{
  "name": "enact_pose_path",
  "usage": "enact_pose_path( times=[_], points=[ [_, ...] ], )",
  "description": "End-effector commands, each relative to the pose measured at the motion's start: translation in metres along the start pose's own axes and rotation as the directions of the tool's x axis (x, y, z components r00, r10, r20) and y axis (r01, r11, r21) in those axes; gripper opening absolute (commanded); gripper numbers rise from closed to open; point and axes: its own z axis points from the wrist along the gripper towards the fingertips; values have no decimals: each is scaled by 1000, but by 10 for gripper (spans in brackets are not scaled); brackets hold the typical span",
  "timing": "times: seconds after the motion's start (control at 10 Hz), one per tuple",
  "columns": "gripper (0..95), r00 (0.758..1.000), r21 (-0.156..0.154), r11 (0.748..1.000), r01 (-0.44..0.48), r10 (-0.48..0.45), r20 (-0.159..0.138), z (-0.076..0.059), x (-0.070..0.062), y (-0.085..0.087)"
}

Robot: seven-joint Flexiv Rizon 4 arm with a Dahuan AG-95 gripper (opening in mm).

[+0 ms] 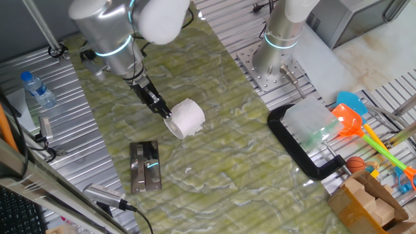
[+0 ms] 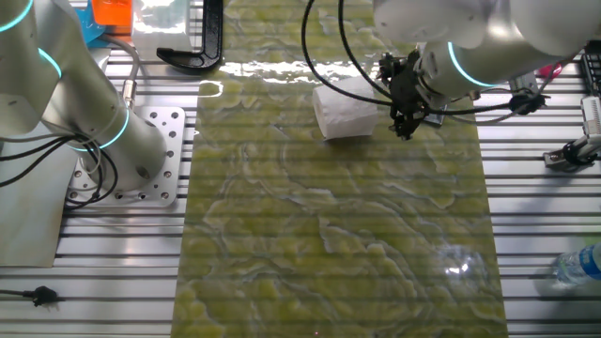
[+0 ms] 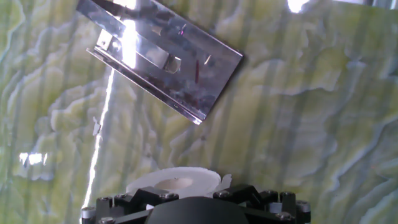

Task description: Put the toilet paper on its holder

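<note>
Risk in one fixed view: the toilet paper (image 1: 186, 118), lying on its side on the table (image 1: 247, 156), could miss the post of the holder (image 1: 145, 167), because core and post are not aligned. In the other fixed view, the fingers (image 2: 402, 111) are by the roll's end, arm reaching across. In the hand view, the holder lies ahead, apart from the roll.

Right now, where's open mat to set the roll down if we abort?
The toilet paper lies on the mat, apart from the holder. Bare green mat runs between the holder and the black clamp, widest toward the near edge. Crowded: the near-right corner with toys and the box.
</note>
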Motion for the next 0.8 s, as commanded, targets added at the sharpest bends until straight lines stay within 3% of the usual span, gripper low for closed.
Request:
enact_pose_path(
  times=[0.1,0.2,0.5,0.8],
  points=[
    [950,999,-16,1000,9,-9,-37,5,2,-2],
    [950,998,-35,999,17,-18,-54,5,3,-3],
    [950,997,-56,998,39,-42,-64,4,4,-3],
    [950,998,-42,999,7,-9,-59,4,4,-3]
  ],
)
